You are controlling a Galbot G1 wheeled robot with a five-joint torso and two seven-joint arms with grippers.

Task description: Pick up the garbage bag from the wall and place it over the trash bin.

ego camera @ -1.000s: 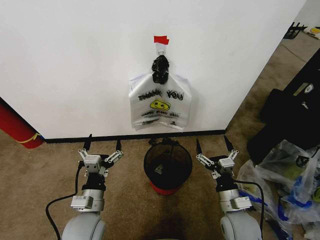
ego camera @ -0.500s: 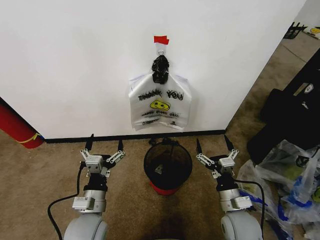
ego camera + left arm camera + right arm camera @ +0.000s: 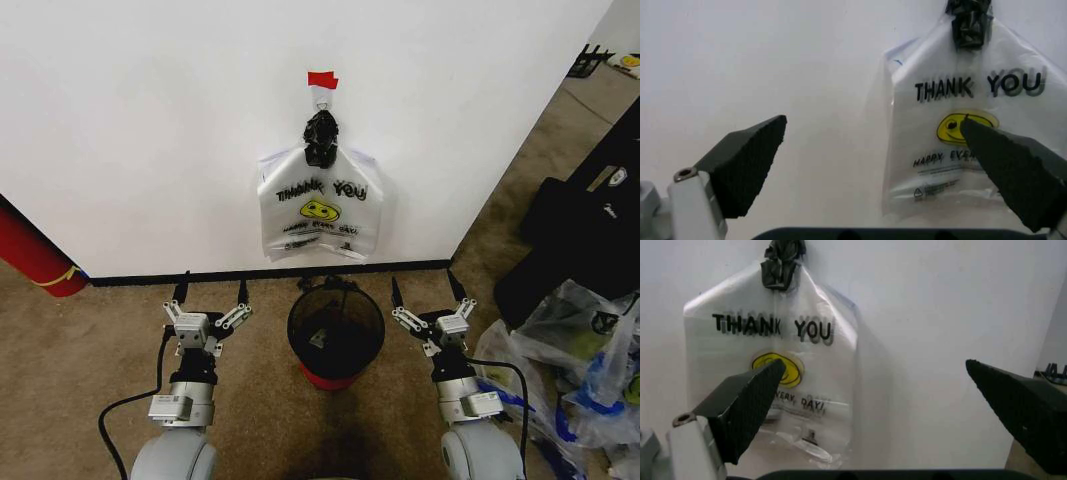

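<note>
The garbage bag (image 3: 320, 212) hangs flat against the wall (image 3: 150, 130) in the upper centre of the head view, its dark knotted handles caught on a hook just under a red tape strip (image 3: 322, 79). Directly below it, on the carpet, stands the trash bin (image 3: 335, 330). The left claw (image 3: 211, 294) sits at lower left of the bin and the right claw (image 3: 427, 291) at lower right, both spread wide, empty and pointed toward the wall.
</note>
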